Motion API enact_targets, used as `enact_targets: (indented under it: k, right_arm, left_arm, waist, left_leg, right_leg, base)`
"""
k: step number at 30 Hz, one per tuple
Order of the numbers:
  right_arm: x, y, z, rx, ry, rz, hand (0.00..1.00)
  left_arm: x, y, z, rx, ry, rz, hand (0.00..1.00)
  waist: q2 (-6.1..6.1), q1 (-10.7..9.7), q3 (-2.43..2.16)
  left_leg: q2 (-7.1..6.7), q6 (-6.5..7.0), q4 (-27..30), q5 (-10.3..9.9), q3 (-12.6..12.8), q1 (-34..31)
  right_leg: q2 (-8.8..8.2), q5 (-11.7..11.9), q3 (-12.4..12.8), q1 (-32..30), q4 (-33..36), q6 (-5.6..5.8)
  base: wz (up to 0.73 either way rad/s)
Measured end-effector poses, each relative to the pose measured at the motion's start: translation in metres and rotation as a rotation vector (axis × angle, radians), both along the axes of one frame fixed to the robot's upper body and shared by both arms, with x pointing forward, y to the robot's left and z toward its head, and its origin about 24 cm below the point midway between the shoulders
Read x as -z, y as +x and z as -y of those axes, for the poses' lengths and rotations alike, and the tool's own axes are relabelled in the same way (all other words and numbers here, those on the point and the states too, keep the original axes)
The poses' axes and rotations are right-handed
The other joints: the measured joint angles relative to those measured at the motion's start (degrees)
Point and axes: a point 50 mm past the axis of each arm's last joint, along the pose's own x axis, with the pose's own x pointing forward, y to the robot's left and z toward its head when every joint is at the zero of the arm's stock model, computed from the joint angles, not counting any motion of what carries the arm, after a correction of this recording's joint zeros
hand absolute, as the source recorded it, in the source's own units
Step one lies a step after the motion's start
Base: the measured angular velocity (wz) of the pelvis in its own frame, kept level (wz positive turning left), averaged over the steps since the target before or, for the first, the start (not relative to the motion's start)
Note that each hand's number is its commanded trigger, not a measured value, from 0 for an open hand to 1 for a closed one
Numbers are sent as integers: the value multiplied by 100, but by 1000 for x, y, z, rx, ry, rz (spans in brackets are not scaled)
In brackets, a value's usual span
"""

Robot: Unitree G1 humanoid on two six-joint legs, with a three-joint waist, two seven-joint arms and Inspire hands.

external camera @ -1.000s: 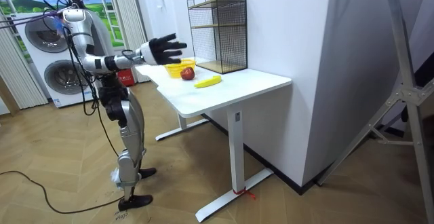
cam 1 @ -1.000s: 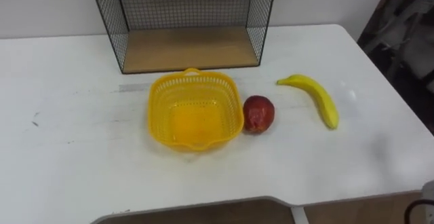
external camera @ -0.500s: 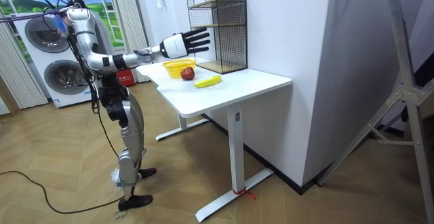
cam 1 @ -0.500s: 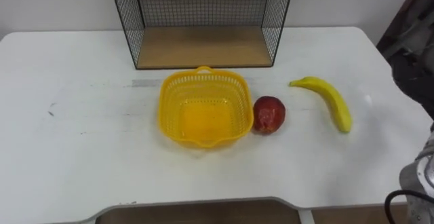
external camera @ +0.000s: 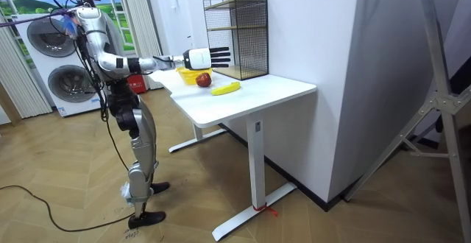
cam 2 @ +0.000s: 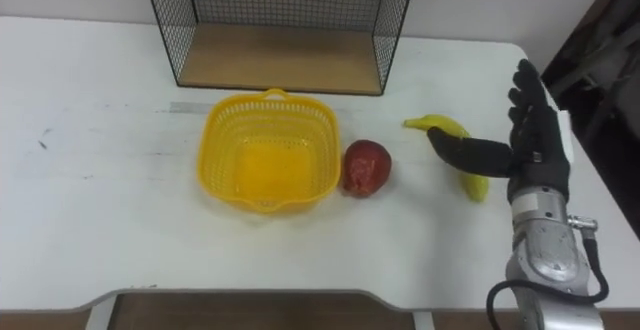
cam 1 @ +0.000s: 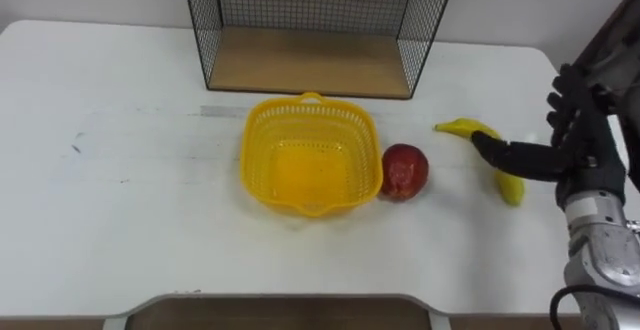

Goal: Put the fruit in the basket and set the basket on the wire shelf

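Since a second ago: the right hand (cam 1: 582, 158) has come in from the 4 o'clock edge and reached out over the counter (cam 1: 120, 200). Fruit and basket keep their layout. Left eye view: the right hand has its fingers straight and spread. The thumb stretches toward 9 o'clock across the middle of the banana (cam 1: 466, 128); whether it touches cannot be told, and nothing is gripped. The banana lies on the counter at 3 o'clock of the red fruit (cam 1: 404, 170), apart from it. The red fruit sits just beside the yellow basket (cam 1: 311, 156), at its 3 o'clock rim. The basket is empty and upright, at 6 o'clock of the wire shelf (cam 1: 310, 62), near its wooden bottom board. Room view: the robot stands upright at the counter's end on the room view's left. Its right arm is held out level, with the hand (external camera: 200, 56) over the counter near the basket. Right eye view: same layout. The hand (cam 2: 540, 160) is spread at 3 o'clock of the banana (cam 2: 438, 124), thumb over it.
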Motion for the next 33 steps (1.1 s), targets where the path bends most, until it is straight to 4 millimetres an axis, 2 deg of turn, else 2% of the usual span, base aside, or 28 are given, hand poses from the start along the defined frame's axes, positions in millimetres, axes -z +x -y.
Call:
enact_targets:
  k: [3, 8, 16, 22, 29, 33]
  right_arm:
    - [-3, 3, -3, -41, -12, 4, 0]
    - [-1, 4, -7, -115, -51, -32, 0]
    - [4, 4, -15, -198, -72, -65, 0]
    - [16, 3, -24, -273, -111, -144, 0]
    - [17, 3, -25, -318, -135, -162, 0]
    - [19, 3, -27, -349, -132, -185, 0]
  left_arm:
    - [-1, 3, -1, 5, 1, 12, 0]
    - [-1, 5, -2, 26, -11, 13, 0]
    - [-3, 8, -7, 56, -9, 7, 0]
    - [-3, 11, -7, 61, -22, 12, 0]
    - [-2, 15, -5, 84, -42, 10, 0]
    - [-2, 16, -5, 86, -45, 11, 0]
  waist:
    - [39, -1, 2]
    - [96, 9, -25]
    - [42, 27, -12]
    - [21, 68, 1]
    - [79, 95, -41]
    - [92, 129, -43]
  left_leg:
    - [5, 3, 22, 2, -6, -8]
    - [1, 6, 23, 4, -38, 4]
    - [11, 0, 35, 29, -49, 45]
    - [14, 8, 114, 24, -60, -38]
    - [7, 34, 151, 40, -96, -122]
    - [9, 30, 157, 45, -118, -109]
  right_leg:
    - [2, 2, -16, 8, 1, -3]
    - [6, 10, -31, 53, 3, -16]
    - [25, 27, -2, 91, 5, -45]
    - [30, 49, -5, 62, 4, -42]
    - [10, 82, -140, 28, 5, -29]
    - [17, 82, -140, 47, 5, -29]
  base:
    - [0]
    - [1]
    - [-1]
    - [2]
    - [6]
    - [0]
